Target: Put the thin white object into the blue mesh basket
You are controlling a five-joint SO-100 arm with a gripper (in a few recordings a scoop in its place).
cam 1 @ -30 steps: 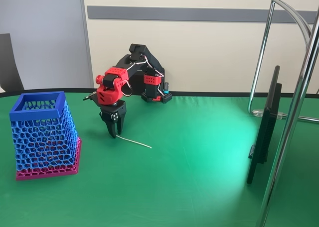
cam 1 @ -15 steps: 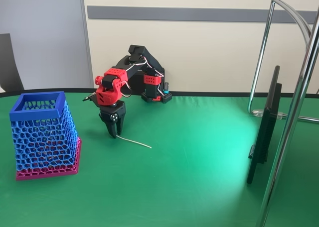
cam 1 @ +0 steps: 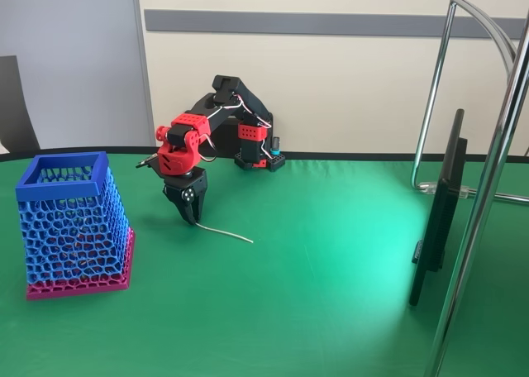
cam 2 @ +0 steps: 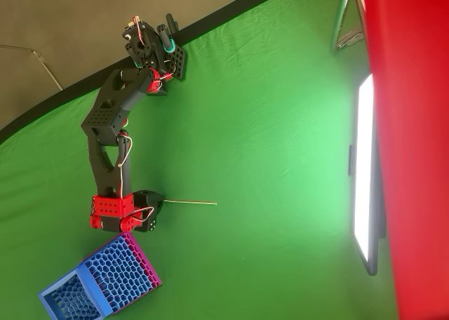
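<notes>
The thin white object (cam 1: 225,232) juts out to the right from my gripper (cam 1: 193,219), which is shut on its left end. It lies low at the green cloth, nearly level. From overhead the thin white object (cam 2: 193,203) runs straight right from the gripper (cam 2: 158,205). The blue mesh basket (cam 1: 73,228) stands upright on its magenta base to the left of the gripper, a short gap away. In the overhead view the basket (cam 2: 105,283) lies to the left of the red wrist.
A black flat screen (cam 1: 438,212) stands edge-on at the right, with a chrome stand (cam 1: 488,187) beside it. The arm's base (cam 1: 256,155) sits at the table's back edge. Open green cloth stretches between the gripper and the screen.
The jaws have closed on the stick's left end. The gripper has not risen, and the stick still lies low at the cloth.
</notes>
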